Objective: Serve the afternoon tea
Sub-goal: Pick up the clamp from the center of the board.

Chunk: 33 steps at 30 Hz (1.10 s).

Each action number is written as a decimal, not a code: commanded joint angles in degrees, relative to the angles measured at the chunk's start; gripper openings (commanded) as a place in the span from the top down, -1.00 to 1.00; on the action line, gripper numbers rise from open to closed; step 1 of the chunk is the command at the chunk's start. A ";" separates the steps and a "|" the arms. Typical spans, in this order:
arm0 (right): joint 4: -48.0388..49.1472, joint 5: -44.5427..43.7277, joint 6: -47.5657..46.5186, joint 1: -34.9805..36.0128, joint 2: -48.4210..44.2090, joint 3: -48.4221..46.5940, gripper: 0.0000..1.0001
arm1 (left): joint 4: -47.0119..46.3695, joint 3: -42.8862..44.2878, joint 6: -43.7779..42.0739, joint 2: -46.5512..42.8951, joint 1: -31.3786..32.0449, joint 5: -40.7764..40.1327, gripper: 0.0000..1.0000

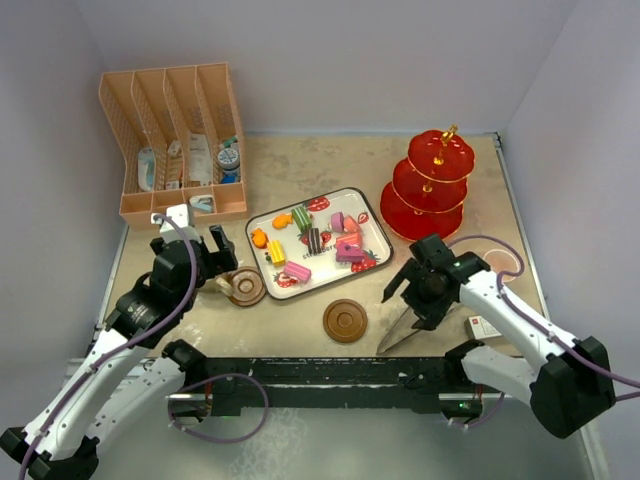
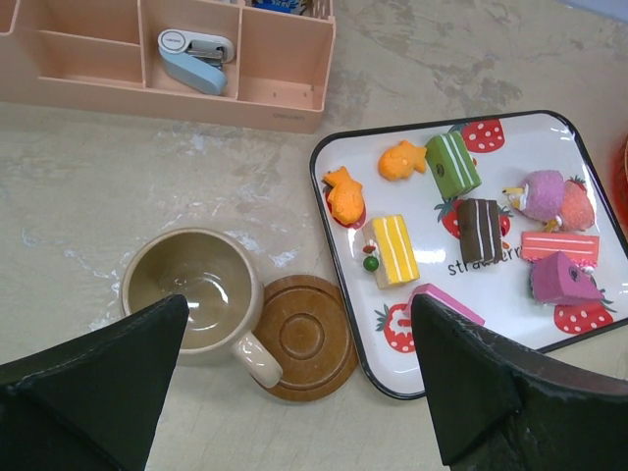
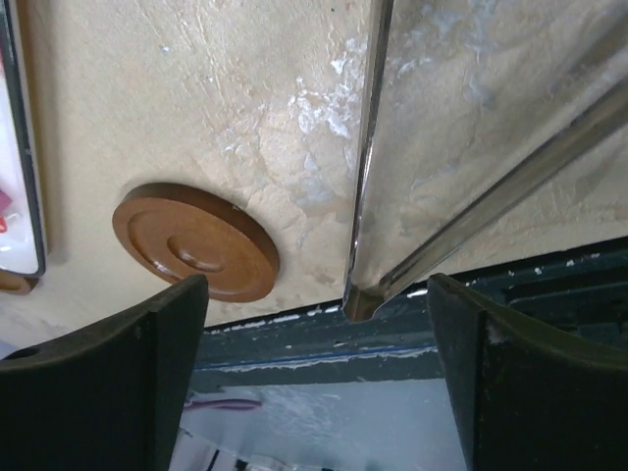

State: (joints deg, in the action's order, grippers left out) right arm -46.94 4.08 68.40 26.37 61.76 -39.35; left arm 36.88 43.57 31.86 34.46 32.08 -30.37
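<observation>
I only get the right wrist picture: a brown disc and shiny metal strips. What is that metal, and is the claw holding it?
Observer: From above, metal tongs lie on the table; the right gripper stands open over them, gripping nothing.
Visitor: Is there a cup anywhere?
Observer: A tan mug stands beside a second saucer, its handle over the rim.
Visitor: And cakes?
Observer: Toy cakes lie on a strawberry tray; the red three-tier stand is bare.
</observation>
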 commanded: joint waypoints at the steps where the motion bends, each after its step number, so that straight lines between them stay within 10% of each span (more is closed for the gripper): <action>1: -6.36 0.33 7.91 0.18 -3.56 -3.10 -0.97 | -2.42 -0.06 -0.48 -0.57 0.27 -1.50 -0.86; 15: -4.28 7.77 18.49 0.16 -10.05 6.69 -0.86 | -2.50 -0.25 -0.40 -0.21 0.31 -1.33 -0.86; 33: 0.68 5.39 15.34 -0.09 4.48 6.92 -0.86 | -2.34 -0.42 0.07 1.22 0.31 -1.60 -0.86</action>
State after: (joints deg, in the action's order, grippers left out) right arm -46.83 9.98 85.23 26.35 63.09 -32.32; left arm 36.91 43.22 31.88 35.29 32.08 -30.85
